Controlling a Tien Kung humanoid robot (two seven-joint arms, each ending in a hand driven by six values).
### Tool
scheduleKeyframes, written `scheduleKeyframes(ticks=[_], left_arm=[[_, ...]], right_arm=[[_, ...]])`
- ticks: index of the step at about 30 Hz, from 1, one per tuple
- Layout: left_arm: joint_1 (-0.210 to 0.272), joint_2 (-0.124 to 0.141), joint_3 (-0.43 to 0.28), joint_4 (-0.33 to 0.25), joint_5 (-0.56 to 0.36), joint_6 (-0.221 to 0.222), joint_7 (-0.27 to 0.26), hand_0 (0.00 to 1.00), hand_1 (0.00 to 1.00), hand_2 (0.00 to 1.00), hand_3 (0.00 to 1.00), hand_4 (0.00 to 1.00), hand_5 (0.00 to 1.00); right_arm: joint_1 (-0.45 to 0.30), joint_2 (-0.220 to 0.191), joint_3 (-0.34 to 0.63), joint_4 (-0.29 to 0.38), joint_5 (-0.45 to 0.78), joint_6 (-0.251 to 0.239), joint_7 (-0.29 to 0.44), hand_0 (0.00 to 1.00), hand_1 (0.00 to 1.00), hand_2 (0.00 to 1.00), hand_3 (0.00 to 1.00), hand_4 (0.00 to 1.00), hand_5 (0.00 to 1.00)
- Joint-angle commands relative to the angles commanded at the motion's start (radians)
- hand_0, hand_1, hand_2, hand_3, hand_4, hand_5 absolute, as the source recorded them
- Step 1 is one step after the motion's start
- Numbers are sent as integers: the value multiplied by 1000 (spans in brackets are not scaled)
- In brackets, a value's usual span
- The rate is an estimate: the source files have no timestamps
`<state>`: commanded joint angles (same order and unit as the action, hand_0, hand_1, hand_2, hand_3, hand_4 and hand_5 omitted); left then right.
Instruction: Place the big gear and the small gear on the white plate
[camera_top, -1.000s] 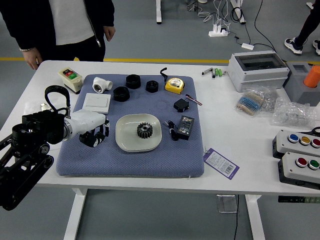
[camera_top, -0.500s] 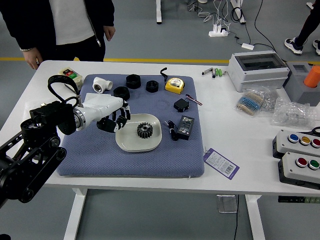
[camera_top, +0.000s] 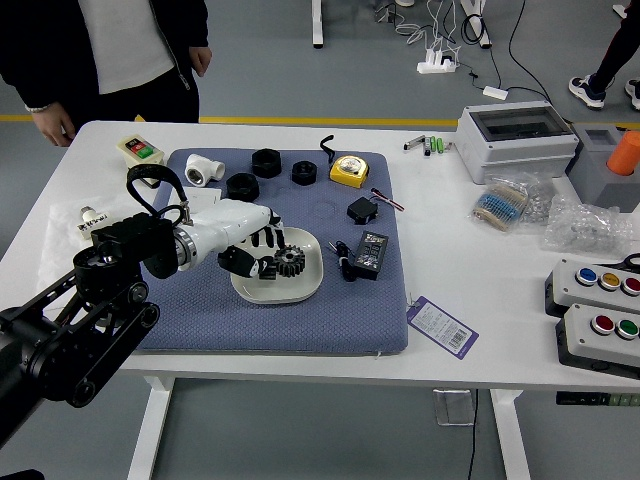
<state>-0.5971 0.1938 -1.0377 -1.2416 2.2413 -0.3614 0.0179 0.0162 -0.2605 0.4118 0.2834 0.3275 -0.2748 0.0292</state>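
"Head view: where are we with the gears?"

"We see the dark, toothed big gear on the rounded white plate. The small black gear is just left of it, within the rim; we can't tell if it rests there."

"And our black-and-white left hand?"

"Over the plate's left rim, beside the small gear. Grasping or released, we cannot tell. We judge that only settling it and withdrawing remain."

"Room?"

"We have bare blue mat nearside. The black adapter lies right of the plate, a black ring beyond. One person's hand is by the surface's far-left corner."
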Motion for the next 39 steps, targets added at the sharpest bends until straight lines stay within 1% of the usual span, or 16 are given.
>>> scheduleKeyframes(ticks=[3, 4, 7, 12, 14, 15, 16, 18, 21, 22, 23, 27, 29, 33, 34, 39], left_arm=[[0, 3, -2, 4, 4, 3, -7, 476, 599, 612, 703, 998, 172], [1, 4, -2, 4, 4, 1, -8, 546, 670, 710, 792, 998, 233], [2, 5, -6, 0, 2, 5, -13, 546, 670, 710, 792, 998, 233], [11, 5, -26, -19, -10, 51, -35, 584, 699, 750, 809, 998, 249], [17, 4, -36, -24, -18, 87, -47, 584, 699, 750, 809, 998, 249], [22, 3, -45, -25, -27, 116, -61, 584, 699, 750, 809, 998, 249], [35, -2, -61, -27, -47, 149, -78, 600, 703, 762, 813, 998, 308], [50, -8, -80, -27, -72, 198, -95, 600, 703, 762, 813, 998, 308], [106, -29, -142, -28, -159, 310, -143, 600, 703, 762, 813, 998, 308], [116, -31, -152, -29, -176, 335, -152, 556, 634, 695, 683, 878, 298], [135, -33, -167, -31, -211, 372, -169, 556, 634, 695, 683, 878, 298], [193, -36, -214, -36, -335, 452, -204, 556, 634, 695, 683, 878, 298], [220, -39, -243, -33, -418, 445, -209, 555, 618, 665, 654, 843, 292], [250, -29, -273, 18, -586, 325, -169, 555, 618, 665, 654, 843, 292], [255, -25, -275, 29, -625, 300, -153, 624, 659, 725, 761, 920, 510], [322, -31, -313, 63, -839, 180, -101, 624, 659, 725, 761, 920, 510]], right_arm=[[0, 0, 0, 0, 0, 0, 0, 702, 728, 766, 593, 827, 681], [0, 0, 1, 0, 0, 0, 0, 703, 728, 766, 593, 827, 681], [1, 0, 0, 0, 0, 1, 0, 703, 728, 766, 593, 827, 681], [-1, 1, -1, -1, 1, 1, 0, 703, 729, 766, 593, 827, 681], [-2, 1, -1, -1, 2, 1, 0, 703, 729, 766, 593, 827, 681], [-3, 2, -2, -1, 2, 1, 0, 703, 729, 766, 593, 827, 681], [-4, 2, -1, -1, 2, 1, 0, 701, 729, 766, 592, 827, 681], [-4, 3, -1, -1, 2, 1, 0, 701, 729, 766, 592, 827, 681], [-6, 5, -1, -1, 2, 1, 0, 701, 729, 766, 592, 827, 681], [-7, 5, -2, -2, 2, 1, 0, 701, 729, 766, 592, 827, 681], [-8, 6, -3, -2, 3, 1, 0, 701, 729, 766, 592, 827, 681], [-11, 7, -6, -3, 3, 2, 0, 701, 729, 766, 592, 827, 681], [-14, 9, -8, -3, 4, 3, 0, 701, 729, 766, 592, 827, 682], [-17, 10, -13, -3, 3, 3, -1, 701, 729, 766, 592, 827, 682], [-17, 10, -13, -3, 2, 3, -1, 701, 729, 766, 591, 827, 681], [-21, 12, -15, -5, 4, 4, 0, 701, 729, 766, 591, 827, 681]])
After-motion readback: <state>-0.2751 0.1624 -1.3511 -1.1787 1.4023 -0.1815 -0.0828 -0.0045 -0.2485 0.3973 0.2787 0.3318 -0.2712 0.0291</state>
